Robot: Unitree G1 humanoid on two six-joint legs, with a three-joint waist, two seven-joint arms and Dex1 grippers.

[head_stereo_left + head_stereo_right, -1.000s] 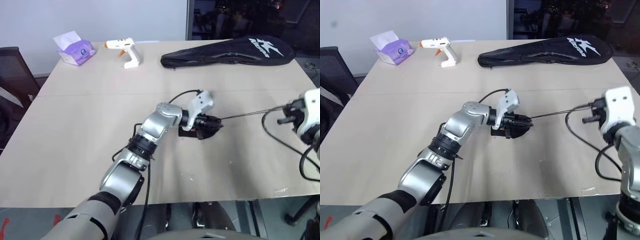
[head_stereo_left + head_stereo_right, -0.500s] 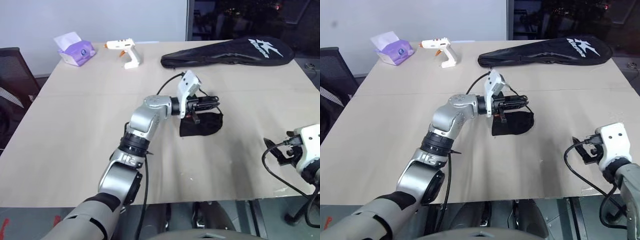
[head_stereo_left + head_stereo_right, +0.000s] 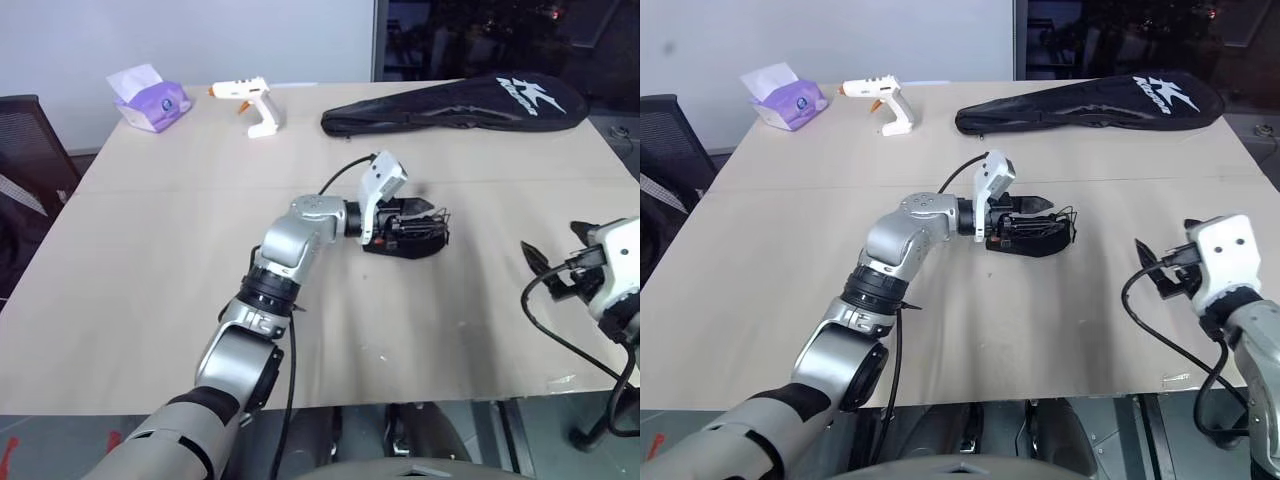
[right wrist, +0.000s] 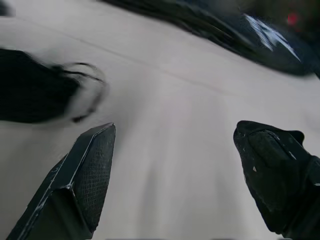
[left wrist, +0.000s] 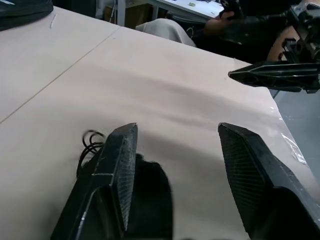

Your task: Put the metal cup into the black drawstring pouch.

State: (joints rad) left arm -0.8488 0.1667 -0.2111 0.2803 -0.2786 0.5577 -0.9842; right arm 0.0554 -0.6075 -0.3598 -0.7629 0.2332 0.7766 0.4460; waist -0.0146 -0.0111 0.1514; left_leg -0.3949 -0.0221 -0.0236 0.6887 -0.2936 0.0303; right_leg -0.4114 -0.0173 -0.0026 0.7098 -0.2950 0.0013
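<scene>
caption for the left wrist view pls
Open left gripper over the black pouch on the table.

The table (image 3: 150,260) is pale beige. The black drawstring pouch (image 3: 410,245) is matte black. A long black racket bag (image 3: 455,105) bears a white logo. The glue gun (image 3: 250,98) is white with an orange tip; the tissue pack (image 3: 150,100) is purple with white tissue. Both grippers' fingers (image 5: 117,165) are black.

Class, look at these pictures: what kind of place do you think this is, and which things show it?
Probably an office or lab test room: a long bare table holds unrelated test items, a glue gun, a tissue pack and a racket bag, with an office chair beside it.
</scene>
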